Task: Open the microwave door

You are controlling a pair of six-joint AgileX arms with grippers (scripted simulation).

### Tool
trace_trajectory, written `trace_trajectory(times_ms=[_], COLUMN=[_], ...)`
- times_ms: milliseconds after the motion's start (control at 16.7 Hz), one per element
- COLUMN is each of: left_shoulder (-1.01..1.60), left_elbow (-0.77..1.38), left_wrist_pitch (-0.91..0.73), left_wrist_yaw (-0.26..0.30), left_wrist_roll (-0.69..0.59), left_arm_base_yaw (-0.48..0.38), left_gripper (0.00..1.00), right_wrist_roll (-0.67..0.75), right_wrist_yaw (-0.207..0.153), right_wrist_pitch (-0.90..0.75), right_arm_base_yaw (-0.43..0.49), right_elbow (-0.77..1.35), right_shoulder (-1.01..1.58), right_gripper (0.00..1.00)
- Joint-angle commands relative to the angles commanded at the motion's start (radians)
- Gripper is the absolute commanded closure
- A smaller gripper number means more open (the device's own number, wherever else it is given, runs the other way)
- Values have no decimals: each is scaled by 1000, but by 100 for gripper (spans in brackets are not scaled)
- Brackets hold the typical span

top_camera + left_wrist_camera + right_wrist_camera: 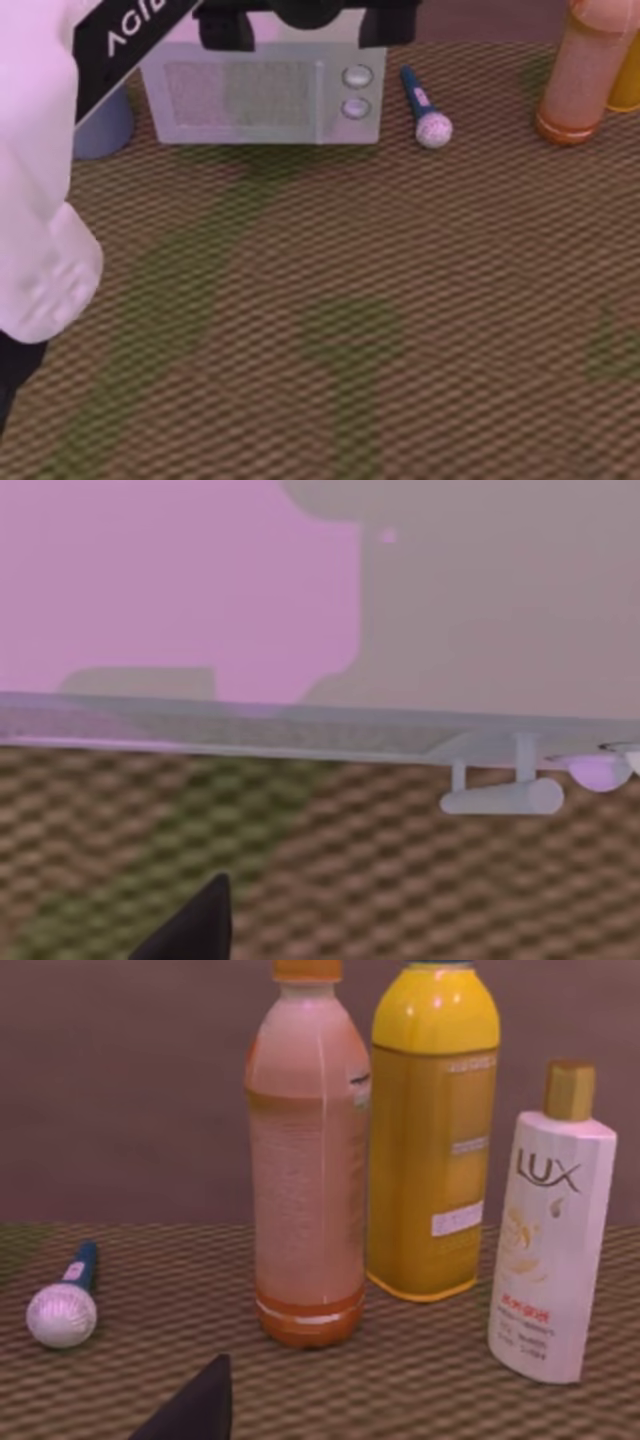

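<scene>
My left arm (40, 200) fills the upper left of the top view, white shell reaching up over the microwave (262, 95); its pincer sits above the box's top edge, dark parts at the frame's top, and I cannot tell if the fingers are open or closed. Just left of the microwave, a blue cup (100, 125) peeks out under my arm. The microwave is at upper centre-left, boxy, pale lavender-white, smooth. The microwave door (235, 95) looks flat against the front, speckled grey mesh window, two round silver knobs (357, 90) on the panel right of it. In the left wrist view the door (250, 730) shows as a thin pale edge with a cylindrical bar handle (503, 796) on two posts, one dark fingertip (195, 930) at the lower edge, apart from the handle. Right of the microwave lies a small toy microphone (428, 108), blue stem, white speckled head. Upper right: orange bottle (585, 70), yellow bottle (625, 70) beside it; the right wrist view adds a white LUX bottle (550, 1230). Woven brown-green mat (350, 320) is bare across the whole lower frame. My right pincer shows only one dark fingertip (195, 1410); state cannot be told.
</scene>
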Motion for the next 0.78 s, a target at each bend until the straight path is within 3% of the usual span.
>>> trace_trajectory(times_ms=[360, 780], left_shoulder=[8, 83], left_elbow=[-11, -120], left_wrist_pitch=[19, 217], left_wrist_yaw=[3, 21], left_wrist_roll=[5, 44], left_arm_base_yaw=[7, 46], left_gripper=[0, 0], right_wrist_roll=[0, 0], right_wrist_yaw=[0, 0], right_wrist_pitch=[0, 0], right_arm_base_yaw=[0, 0], right_elbow=[0, 0], right_shoulder=[0, 0], right_gripper=[0, 0])
